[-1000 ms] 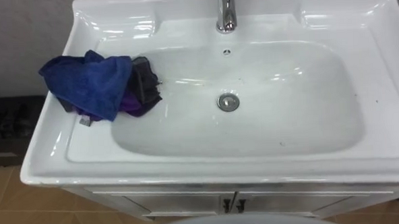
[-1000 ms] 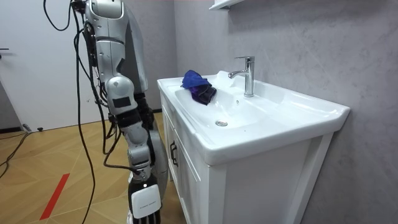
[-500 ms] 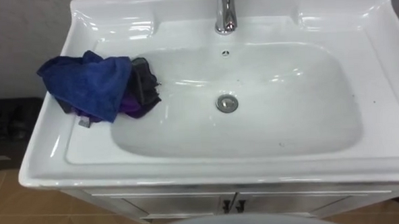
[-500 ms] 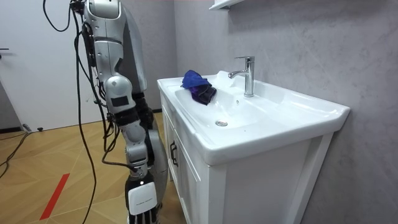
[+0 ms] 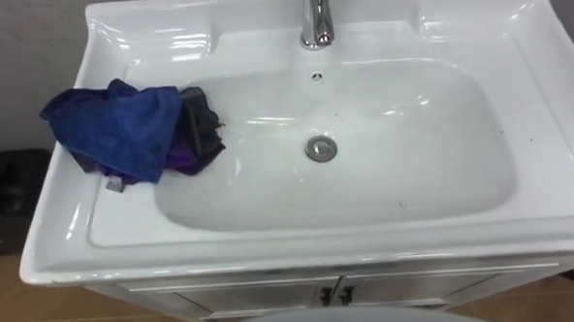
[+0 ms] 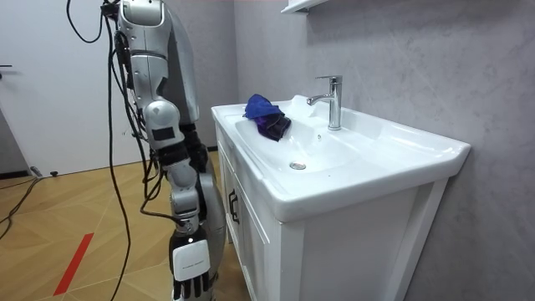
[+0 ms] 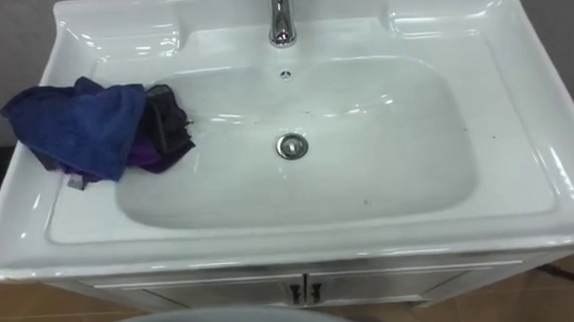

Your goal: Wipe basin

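Observation:
A white basin (image 5: 423,165) is set in a vanity top right in front of me, with a metal drain (image 5: 320,148) at its middle. A crumpled blue cloth (image 5: 119,128) lies on the basin's left rim, over a dark purple and black cloth (image 5: 197,138) that droops into the bowl. The room view has me standing at the vanity's front, at that view's left, with the blue cloth (image 6: 261,109) on the far rim. My right hand (image 6: 191,266) hangs at my side, low by the cabinet and away from the cloth.
A chrome tap (image 5: 317,19) stands at the back middle of the basin. Below the rim are white cabinet doors (image 5: 274,299) with dark handles. A grey wall runs behind the vanity (image 6: 401,75). Wooden floor (image 6: 67,226) lies behind me.
The eye view has shifted a little, so the basin sits slightly further left and lower. My right arm has swung slightly at my side. The cloths have not moved.

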Available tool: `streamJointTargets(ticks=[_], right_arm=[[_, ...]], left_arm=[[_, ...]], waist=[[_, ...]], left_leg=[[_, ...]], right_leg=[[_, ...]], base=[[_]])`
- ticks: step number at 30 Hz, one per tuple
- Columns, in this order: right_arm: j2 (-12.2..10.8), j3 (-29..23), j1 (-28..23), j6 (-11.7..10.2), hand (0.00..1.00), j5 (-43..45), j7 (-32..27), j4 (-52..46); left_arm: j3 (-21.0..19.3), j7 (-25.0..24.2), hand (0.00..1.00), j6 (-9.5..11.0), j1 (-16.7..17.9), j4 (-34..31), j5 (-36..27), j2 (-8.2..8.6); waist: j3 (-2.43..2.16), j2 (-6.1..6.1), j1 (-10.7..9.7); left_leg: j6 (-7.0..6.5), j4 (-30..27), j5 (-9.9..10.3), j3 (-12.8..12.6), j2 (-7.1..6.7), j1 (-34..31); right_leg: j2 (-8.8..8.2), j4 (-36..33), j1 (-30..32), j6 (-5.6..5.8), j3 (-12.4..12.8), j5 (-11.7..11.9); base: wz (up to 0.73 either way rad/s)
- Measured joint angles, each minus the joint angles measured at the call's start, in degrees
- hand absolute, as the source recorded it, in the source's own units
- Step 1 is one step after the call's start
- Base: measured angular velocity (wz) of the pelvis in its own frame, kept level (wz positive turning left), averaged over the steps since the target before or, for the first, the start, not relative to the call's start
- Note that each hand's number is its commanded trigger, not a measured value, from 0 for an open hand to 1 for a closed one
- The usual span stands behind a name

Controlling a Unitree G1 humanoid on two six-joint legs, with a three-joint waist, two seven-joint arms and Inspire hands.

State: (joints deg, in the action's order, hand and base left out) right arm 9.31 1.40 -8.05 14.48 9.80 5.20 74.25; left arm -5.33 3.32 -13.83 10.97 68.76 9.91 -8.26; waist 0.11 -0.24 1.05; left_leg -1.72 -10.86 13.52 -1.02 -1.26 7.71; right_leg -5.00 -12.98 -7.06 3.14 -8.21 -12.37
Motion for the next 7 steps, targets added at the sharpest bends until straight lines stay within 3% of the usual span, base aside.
streamJointTargets(ticks=[7], right_arm=[[-0.15, 0.30, -0.03, 1.22, 0.00, -0.86, 0.01, -0.07]], left_arm=[[1.27, -2.32, 0.00, -0.68, -0.22, -0.04, 1.15, -0.02]], waist=[[0.11, -0.11, -0.83]], left_leg=[[-0.09, 0.05, 0.29, -0.69, 0.07, 0.13]], right_leg=[[0.07, -0.10, 0.10, 0.09, 0.59, 0.02]], base=[[-0.03]])
